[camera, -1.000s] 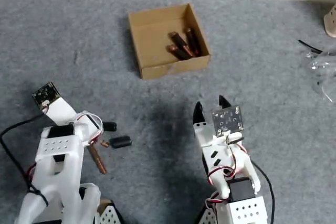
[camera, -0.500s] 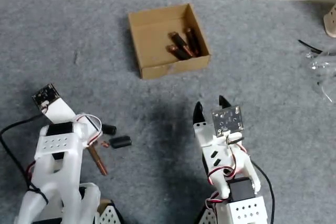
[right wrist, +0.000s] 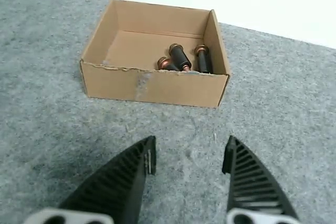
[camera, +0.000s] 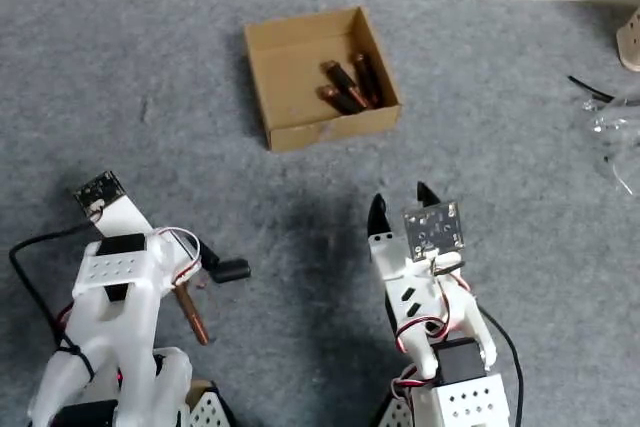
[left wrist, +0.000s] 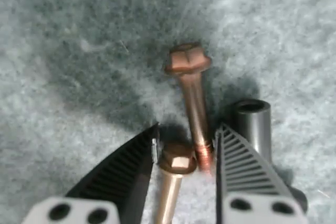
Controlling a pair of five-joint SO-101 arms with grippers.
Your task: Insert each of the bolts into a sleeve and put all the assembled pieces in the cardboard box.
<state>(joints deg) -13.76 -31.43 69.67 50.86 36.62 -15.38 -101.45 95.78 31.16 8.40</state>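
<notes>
Bolts: two copper ones lie loose on the grey carpet (camera: 300,237), close to my left arm's base.
Near bolt (left wrist: 175,160): its hex head sits in the gap between my left fingers, touching neither as far as I can tell.
Far bolt (left wrist: 192,95): it lies just beyond the first, its threaded end at my fingertips and its head pointing away.
Left gripper (left wrist: 187,132): jaws spread, low over the carpet, gripping nothing.
Sleeve (left wrist: 254,121): a black tube with nothing in it, just beside the far bolt and against the outside of one finger. A dark shape farther behind that finger may be a second sleeve; I cannot tell.
Right gripper (right wrist: 190,149): jaws apart and empty, hanging over bare carpet and facing the box, well apart from the loose parts.
Cardboard box (right wrist: 152,85): it sits at the far side of the carpet with three assembled pieces (right wrist: 181,59) lying together inside.
Progress: I judge three pieces done and two bolts left to sleeve and box, so past halfway.
</notes>
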